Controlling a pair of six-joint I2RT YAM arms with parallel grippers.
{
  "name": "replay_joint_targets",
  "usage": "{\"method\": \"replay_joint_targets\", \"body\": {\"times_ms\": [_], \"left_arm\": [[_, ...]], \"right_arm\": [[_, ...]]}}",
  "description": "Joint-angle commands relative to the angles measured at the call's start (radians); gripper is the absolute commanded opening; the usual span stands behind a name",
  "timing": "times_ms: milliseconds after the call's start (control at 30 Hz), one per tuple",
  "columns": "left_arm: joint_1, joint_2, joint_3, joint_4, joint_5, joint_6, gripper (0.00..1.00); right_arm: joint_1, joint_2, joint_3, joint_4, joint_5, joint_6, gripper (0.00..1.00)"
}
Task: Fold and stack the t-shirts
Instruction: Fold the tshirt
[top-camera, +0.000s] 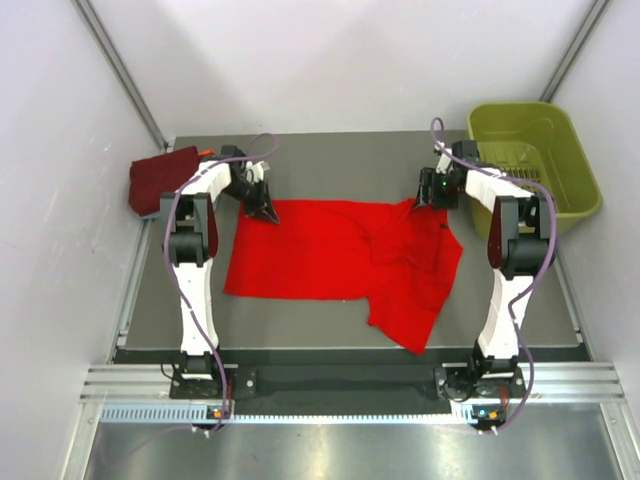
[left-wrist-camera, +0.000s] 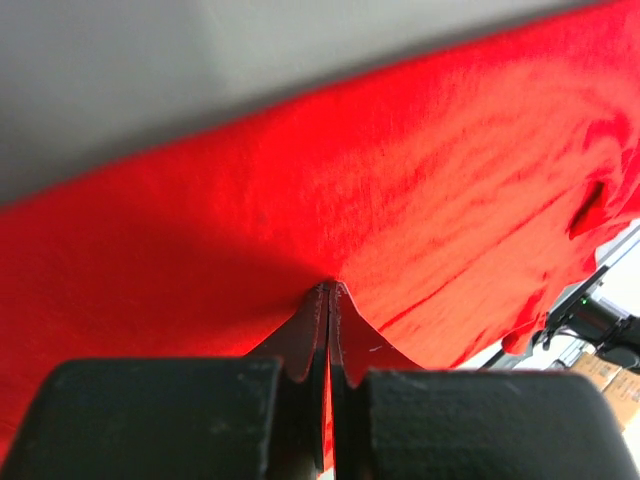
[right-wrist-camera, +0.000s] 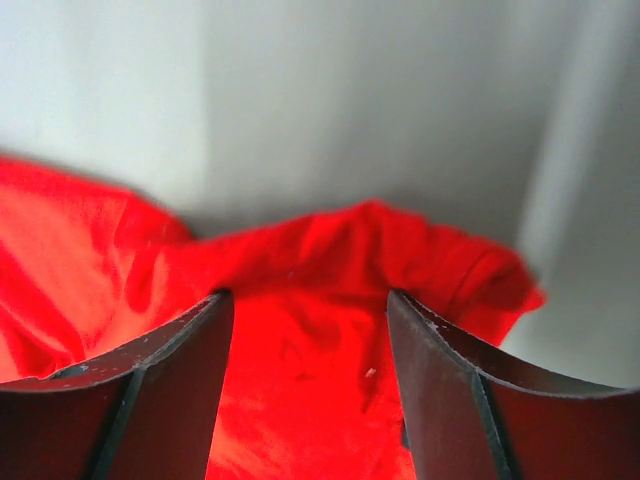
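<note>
A bright red t-shirt (top-camera: 345, 262) lies spread on the dark table, rumpled at its right half. My left gripper (top-camera: 265, 210) is at the shirt's far left corner; in the left wrist view its jaws (left-wrist-camera: 330, 292) are shut with red cloth (left-wrist-camera: 400, 190) lying flat under them. My right gripper (top-camera: 424, 198) is at the shirt's far right edge. In the right wrist view it (right-wrist-camera: 308, 300) is open, with a bunched fold of red cloth (right-wrist-camera: 350, 250) between and beyond the fingers. A folded dark maroon shirt (top-camera: 160, 178) lies at the far left.
An olive-green plastic basket (top-camera: 535, 160) stands at the far right, beside the right arm. White walls enclose the table (top-camera: 330, 160) on three sides. The maroon shirt sits just behind the left arm.
</note>
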Motion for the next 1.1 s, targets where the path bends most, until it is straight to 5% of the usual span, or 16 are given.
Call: {"method": "replay_joint_targets", "body": {"times_ms": [0,300,600,733,867,967,1000,1067], "left_arm": [[0.019,0.121,0.069,0.050,-0.219,0.037,0.00],[0.055,0.271,0.276,0.030,-0.294,0.063,0.00],[0.059,0.369,0.442,0.073,-0.403,0.051,0.00],[0.058,0.340,0.462,0.085,-0.408,0.054,0.00],[0.047,0.152,0.385,0.089,-0.446,0.051,0.00],[0.044,-0.004,0.266,0.079,-0.519,0.052,0.12],[0.056,-0.037,0.234,0.063,-0.533,0.048,0.34],[0.088,-0.104,0.148,0.050,-0.485,0.037,0.41]], "right_arm": [[-0.023,0.069,0.113,0.030,0.049,0.019,0.64],[-0.047,0.281,0.461,0.013,0.049,0.005,0.62],[-0.041,0.380,0.581,0.059,0.083,0.004,0.65],[-0.043,0.370,0.590,0.052,0.066,-0.001,0.67],[-0.044,0.309,0.548,0.046,0.013,0.014,0.70],[-0.044,0.289,0.532,0.040,-0.006,0.011,0.71],[-0.046,0.282,0.525,0.038,-0.004,0.011,0.71],[-0.043,0.281,0.518,0.035,-0.004,0.010,0.71]]}}
